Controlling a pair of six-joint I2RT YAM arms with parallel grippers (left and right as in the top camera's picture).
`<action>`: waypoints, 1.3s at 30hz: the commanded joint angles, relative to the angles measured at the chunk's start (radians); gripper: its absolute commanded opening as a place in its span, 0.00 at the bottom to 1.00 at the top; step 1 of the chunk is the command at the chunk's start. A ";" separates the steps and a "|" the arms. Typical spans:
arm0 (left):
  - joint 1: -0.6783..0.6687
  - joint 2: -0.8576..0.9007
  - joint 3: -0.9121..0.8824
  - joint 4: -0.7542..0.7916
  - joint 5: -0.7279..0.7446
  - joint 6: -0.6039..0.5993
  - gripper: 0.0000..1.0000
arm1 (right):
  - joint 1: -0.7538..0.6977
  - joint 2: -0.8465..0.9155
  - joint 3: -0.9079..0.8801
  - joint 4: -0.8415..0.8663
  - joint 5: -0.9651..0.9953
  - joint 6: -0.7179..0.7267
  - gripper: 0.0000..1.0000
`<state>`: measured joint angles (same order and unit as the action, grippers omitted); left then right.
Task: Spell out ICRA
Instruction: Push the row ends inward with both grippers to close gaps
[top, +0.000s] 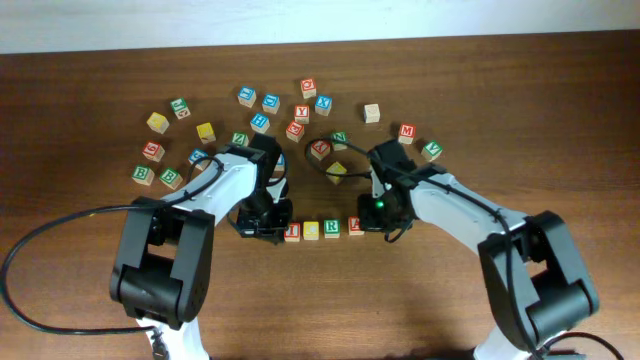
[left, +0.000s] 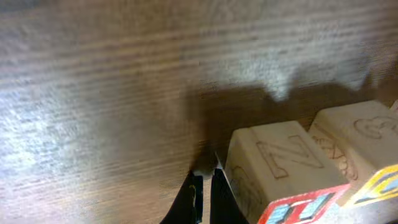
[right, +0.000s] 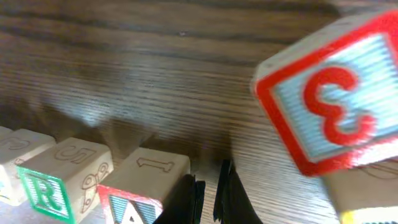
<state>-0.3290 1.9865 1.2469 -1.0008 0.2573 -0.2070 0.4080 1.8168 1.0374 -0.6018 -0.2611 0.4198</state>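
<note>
Four blocks lie in a row at the table's middle front: I (top: 292, 231), C (top: 312, 229), R (top: 331, 227) and A (top: 355, 226). My left gripper (top: 275, 231) is shut and empty, low on the table, touching the left end of the row beside the I block (left: 280, 171). My right gripper (top: 369, 225) is shut and empty at the right end, beside the A block (right: 146, 186). The R block (right: 56, 180) also shows in the right wrist view.
Many loose letter blocks are scattered across the back, among them a yellow one (top: 337, 171), a red A (top: 319, 148) and a red M (top: 407, 131). A block with a red 3 (right: 329, 118) stands close to the right of my right gripper.
</note>
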 joint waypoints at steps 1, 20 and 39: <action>-0.005 0.011 -0.011 0.006 0.013 -0.013 0.00 | 0.018 0.032 -0.003 0.010 -0.020 0.007 0.04; -0.042 0.011 -0.012 0.055 0.061 -0.013 0.00 | 0.019 0.032 -0.003 0.031 -0.091 0.007 0.04; -0.042 0.011 -0.012 0.096 0.016 -0.013 0.00 | 0.056 0.032 -0.003 0.030 -0.042 0.098 0.04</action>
<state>-0.3683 1.9862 1.2453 -0.9257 0.2993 -0.2070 0.4416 1.8282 1.0374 -0.5636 -0.3115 0.4911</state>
